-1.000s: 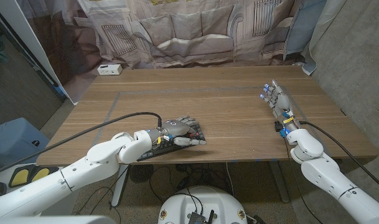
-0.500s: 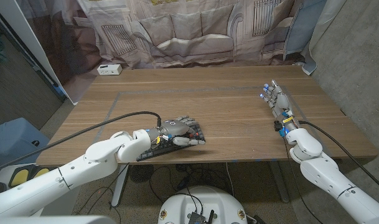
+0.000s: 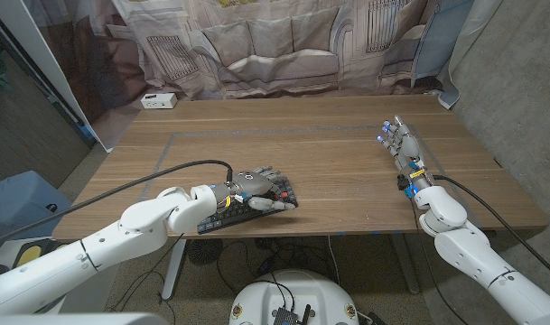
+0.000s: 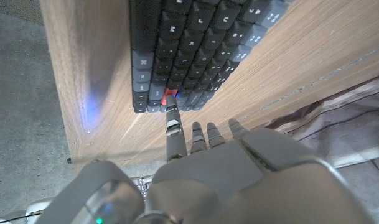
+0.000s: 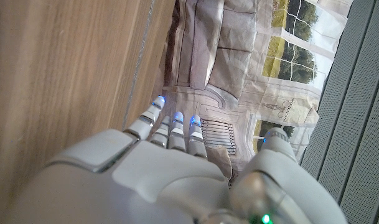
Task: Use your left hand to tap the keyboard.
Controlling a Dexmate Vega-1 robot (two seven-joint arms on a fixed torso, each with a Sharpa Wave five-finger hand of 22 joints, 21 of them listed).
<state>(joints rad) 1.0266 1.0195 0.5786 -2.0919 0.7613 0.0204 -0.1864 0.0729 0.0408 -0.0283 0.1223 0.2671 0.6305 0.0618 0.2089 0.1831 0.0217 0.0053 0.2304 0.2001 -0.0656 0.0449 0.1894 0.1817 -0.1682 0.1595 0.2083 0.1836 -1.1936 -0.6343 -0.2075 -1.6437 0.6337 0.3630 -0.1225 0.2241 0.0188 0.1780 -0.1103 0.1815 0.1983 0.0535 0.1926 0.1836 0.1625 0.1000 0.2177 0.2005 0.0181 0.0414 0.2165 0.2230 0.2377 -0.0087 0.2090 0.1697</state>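
A black keyboard [image 3: 217,219] lies near the table's front edge, left of centre. My left hand [image 3: 254,185] rests over it and covers most of it, holding nothing. In the left wrist view my left hand [image 4: 233,168] stretches one finger [image 4: 171,121] down to a red key [image 4: 170,94] at the end of the keyboard [image 4: 195,43], while its other fingers stay shorter and off the keys. My right hand [image 3: 401,144] stands on its edge far to the right, fingers straight and apart, holding nothing; its fingertips [image 5: 175,118] glow blue in the right wrist view.
A small white box [image 3: 158,100] sits at the table's [image 3: 329,153] far left corner. A black cable [image 3: 157,176] runs along my left arm. A faint tape outline marks the table's middle. A printed curtain hangs behind.
My left forearm has swung slightly outward and up while the hand stays over the keyboard. The right arm has not moved.
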